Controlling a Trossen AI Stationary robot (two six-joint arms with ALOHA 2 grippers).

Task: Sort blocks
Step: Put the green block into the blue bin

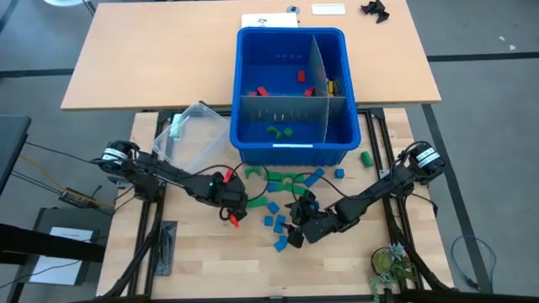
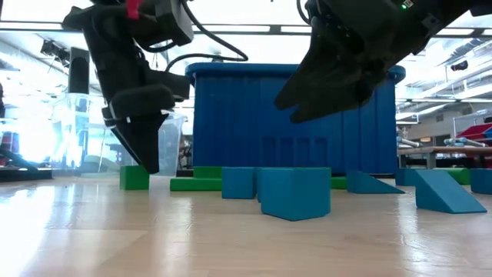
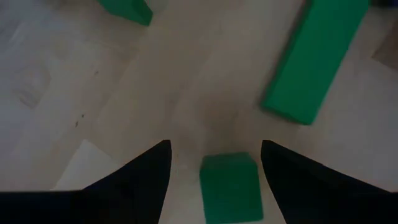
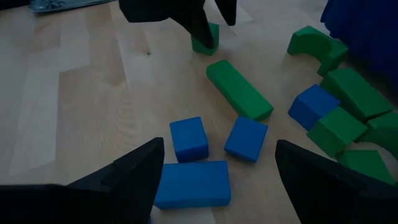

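Green and blue blocks lie scattered on the wooden table in front of the blue bin [image 1: 290, 135]. My left gripper [image 3: 215, 144] points steeply down, open, one finger on either side of a small green cube [image 3: 229, 186] that rests flat on the table, with a gap on both sides. A long green block [image 3: 314, 62] lies just beyond it. My right gripper [image 4: 219, 143] hangs open above the table [image 2: 292, 108], over a few blue blocks [image 4: 193, 183], touching none. In the high view the left gripper [image 1: 238, 204] is left of the right one [image 1: 296, 225].
The divided blue bin holds red [image 1: 262, 91], yellow [image 1: 330, 85] and green [image 1: 278, 131] blocks in separate compartments. A clear plastic tub [image 1: 189, 130] lies tilted at the bin's left. A small plant [image 1: 392, 265] stands at the near right corner. Bare wood lies near the front edge.
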